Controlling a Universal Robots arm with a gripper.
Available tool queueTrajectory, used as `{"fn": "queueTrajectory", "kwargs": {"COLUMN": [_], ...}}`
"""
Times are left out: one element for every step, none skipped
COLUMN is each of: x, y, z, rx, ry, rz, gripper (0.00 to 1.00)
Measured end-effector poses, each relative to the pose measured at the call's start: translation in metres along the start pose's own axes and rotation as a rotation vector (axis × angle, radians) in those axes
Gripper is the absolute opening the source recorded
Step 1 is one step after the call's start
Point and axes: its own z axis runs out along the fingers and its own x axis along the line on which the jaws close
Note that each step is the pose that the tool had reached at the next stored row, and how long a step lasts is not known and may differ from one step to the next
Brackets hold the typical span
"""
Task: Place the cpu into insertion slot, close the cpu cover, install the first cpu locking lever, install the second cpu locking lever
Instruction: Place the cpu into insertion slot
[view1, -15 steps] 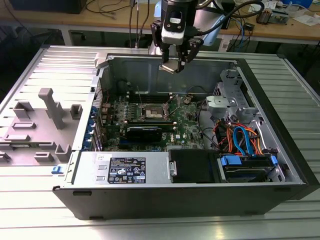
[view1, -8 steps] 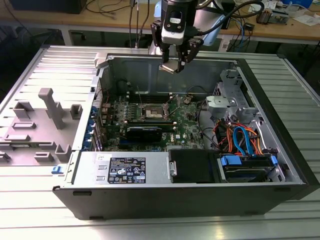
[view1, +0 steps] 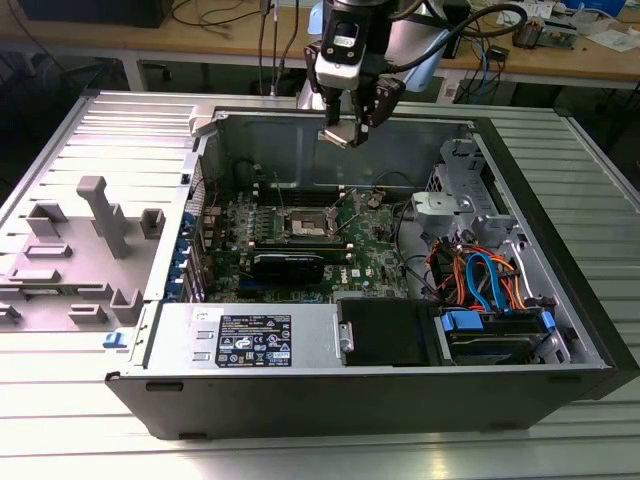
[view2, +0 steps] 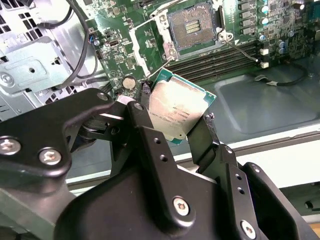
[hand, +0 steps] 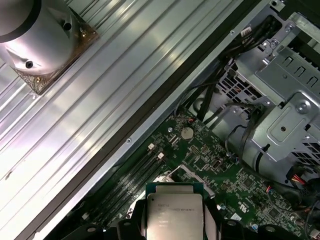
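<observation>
In the exterior view, we see an open computer case (view1: 330, 390) lying on the ribbed metal bench (view1: 60, 440). Grey plastic holders (view1: 95, 225) stand on the bench near its edge at the exterior view's left. The gripper (view1: 345, 135) hangs above the far wall of the case, clamped on the chip (view1: 338, 136), which is in the air and well apart from the green board (view1: 375, 250). The socket (view1: 305, 228) sits near the middle of that board on the case floor.

In the second wrist view, we see the chip (view2: 172, 110) pinched by its edges in the gripper (view2: 176, 112), with its silver top showing. The black fingers (view2: 202, 137) press on opposite sides of it. Beyond it the socket (view2: 192, 25) lies uncovered, its contact field bare. The cover frame (view2: 144, 47) seems to be tilted up along one side of the socket, though we cannot be sure. Long dark memory slots (view2: 220, 60) run just beside the socket.

In the first wrist view, we see the chip (hand: 174, 215) gripped above the board (hand: 235, 185). A coin battery (hand: 186, 132) sits on the board near its edge by the case wall, and a metal drive cage (hand: 282, 110) stands beside the board.
</observation>
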Motion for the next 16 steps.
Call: {"fn": "queueTrajectory", "kwargs": {"x": [0.0,0.0,0.0,0.0,0.0,0.0,0.0,0.0,0.0,0.0,0.0,0.0,0.0,0.0,0.0,0.0], "y": [0.0,0.0,0.0,0.0,0.0,0.0,0.0,0.0,0.0,0.0,0.0,0.0,0.0,0.0,0.0,0.0], "z": [0.0,0.0,0.0,0.0,0.0,0.0,0.0,0.0,0.0,0.0,0.0,0.0,0.0,0.0,0.0,0.0002], "rx": [0.0,-0.0001,-0.0001,0.0,-0.0001,-0.0001,0.0,-0.0001,0.0,0.0,-0.0001,0.0,0.0,-0.0001,-0.0003,-0.0007], "ry": [0.0,0.0,0.0,0.0,0.0,0.0,0.0,0.0,0.0,-0.0001,-0.0001,-0.0001,-0.0001,-0.0002,-0.0007,-0.0015], "rz": [0.0,0.0,0.0,0.0,0.0,0.0,0.0,0.001,0.001,0.001,0.001,0.001,0.001,0.003,0.009,0.02], "gripper": [0.54,0.54,0.54,0.54,0.54,0.54,0.54,0.54,0.54,0.54,0.54,0.54,0.54,0.54,0.54,0.54]}}
